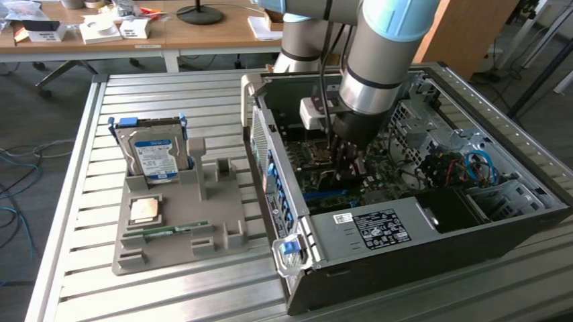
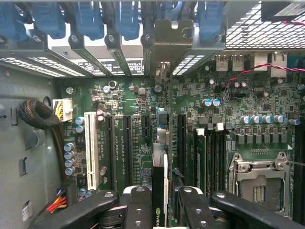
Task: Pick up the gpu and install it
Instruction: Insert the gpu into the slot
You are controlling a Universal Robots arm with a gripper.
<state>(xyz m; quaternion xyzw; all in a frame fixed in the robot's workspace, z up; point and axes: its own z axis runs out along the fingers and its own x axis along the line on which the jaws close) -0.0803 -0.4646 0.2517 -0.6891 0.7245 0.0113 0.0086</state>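
Arm's reaching down into the open pc case [image 1: 358, 275], which lies on its side on the slatted table [image 1: 134, 295]. The gripper [image 1: 345, 157] is deep inside the case, approx. over the middle of the motherboard [image 2: 128, 95]. Jaws are clamped on the gpu [image 2: 159, 186], one finger [image 2: 138, 205] pressed against each face. The card stands on edge, in line w/ the long black slots, between the white slot [image 2: 90, 148] and the cpu socket [image 2: 257, 179]. Its metal bracket [image 2: 167, 38] sits at the case's rear wall, in among the blue clips [image 2: 126, 19]. Can't tell if the card's bottom edge is in a slot or just above it. Outside the case, just beside its rear wall, is a grey tray [image 1: 224, 201] w/ a hard drive [image 1: 154, 151] standing upright, plus a memory stick [image 1: 170, 230].
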